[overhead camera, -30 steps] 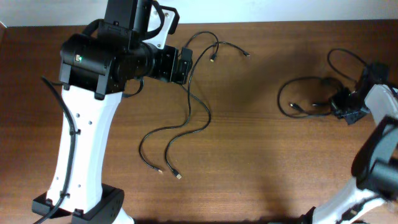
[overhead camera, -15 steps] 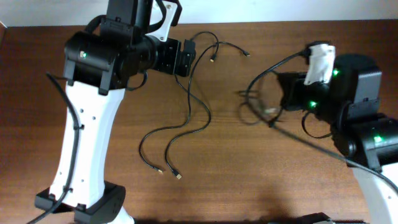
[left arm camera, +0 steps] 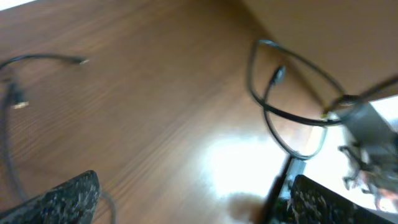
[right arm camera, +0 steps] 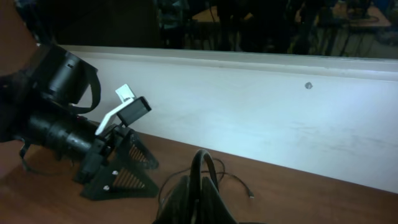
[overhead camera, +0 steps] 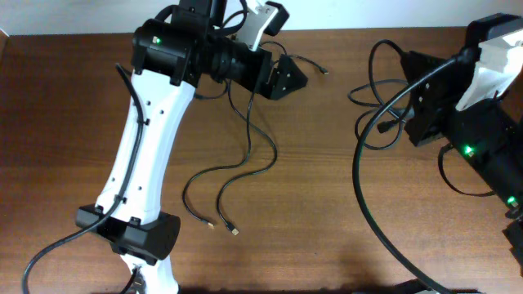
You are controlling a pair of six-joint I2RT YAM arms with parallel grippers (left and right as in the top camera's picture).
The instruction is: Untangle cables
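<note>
Several thin black cables (overhead camera: 248,139) lie loose across the middle of the table, their plug ends (overhead camera: 234,232) near the front. My left gripper (overhead camera: 285,78) hangs open above their far strands and holds nothing. In the left wrist view its fingers (left arm camera: 65,198) stand wide apart over bare wood, with a cable tip (left arm camera: 79,60) at the upper left. My right gripper (overhead camera: 409,96) is raised at the right, shut on a bundle of cable loops (overhead camera: 377,86). The right wrist view shows one loop (right arm camera: 202,163) arching out of the closed jaws of the right gripper (right arm camera: 200,190).
A thick black arm cable (overhead camera: 359,175) sweeps from the right arm down to the table's front. The white left arm (overhead camera: 139,155) slants across the left half of the table. A pale wall (right arm camera: 261,118) runs behind the table's far edge.
My right gripper lifted the cable bundle off the table, swung left and then back right. My left arm's open gripper moved right, past the far strands.
</note>
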